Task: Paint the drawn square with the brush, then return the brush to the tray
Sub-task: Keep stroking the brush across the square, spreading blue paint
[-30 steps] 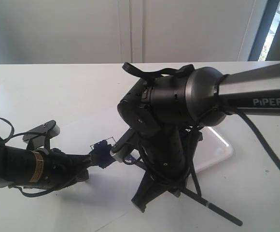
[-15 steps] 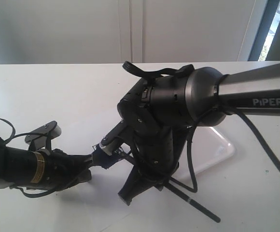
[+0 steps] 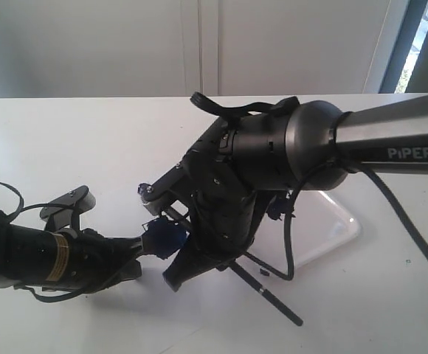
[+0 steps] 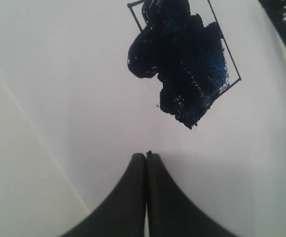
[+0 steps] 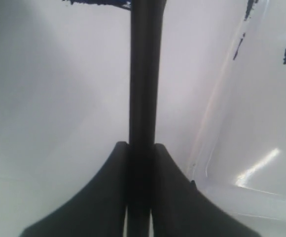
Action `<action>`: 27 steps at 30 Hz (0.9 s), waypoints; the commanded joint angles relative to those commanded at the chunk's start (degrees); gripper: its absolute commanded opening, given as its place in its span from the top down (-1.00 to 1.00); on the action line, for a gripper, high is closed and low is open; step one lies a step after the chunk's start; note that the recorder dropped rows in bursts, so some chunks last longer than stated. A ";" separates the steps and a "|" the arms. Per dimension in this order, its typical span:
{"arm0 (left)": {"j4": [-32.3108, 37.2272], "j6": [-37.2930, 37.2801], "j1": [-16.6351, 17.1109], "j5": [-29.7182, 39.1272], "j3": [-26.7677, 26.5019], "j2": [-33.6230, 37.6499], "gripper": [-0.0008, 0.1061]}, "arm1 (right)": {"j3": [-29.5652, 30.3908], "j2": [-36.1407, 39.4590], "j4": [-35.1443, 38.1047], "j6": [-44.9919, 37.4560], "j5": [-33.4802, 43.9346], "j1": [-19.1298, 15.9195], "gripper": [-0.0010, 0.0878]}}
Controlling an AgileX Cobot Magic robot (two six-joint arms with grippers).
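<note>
The drawn square is a thin black outline on white paper, blotched over most of its inside with dark blue paint; the exterior view shows it as a blue patch. My right gripper is shut on the brush, whose black handle runs toward the paint. The handle's free end sticks out low to the right of the right gripper; the bristles are hidden. My left gripper is shut and empty, its tip held up above the paper near the square. The tray lies to the right.
The tray's glossy rim with dark smears lies close beside the right gripper. The paper's edge runs near the left gripper. The big right arm hangs over the middle of the white table.
The right arm has swung left and tilted, carrying the brush; the handle's free end moved left and the gripper now sits beside the square. The left arm has stayed put.
</note>
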 joint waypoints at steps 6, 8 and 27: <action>0.51 -1.24 0.00 0.01 0.00 0.00 0.99 | 0.00 0.00 0.09 0.00 -0.37 -0.96 0.98; 0.82 -1.24 0.00 -0.23 0.00 0.00 0.99 | 0.00 0.00 0.09 -0.54 -0.39 -0.96 0.98; 5.01 -4.98 0.00 -1.84 0.00 0.00 0.99 | -0.23 4.63 2.20 -3.25 6.27 -0.96 0.98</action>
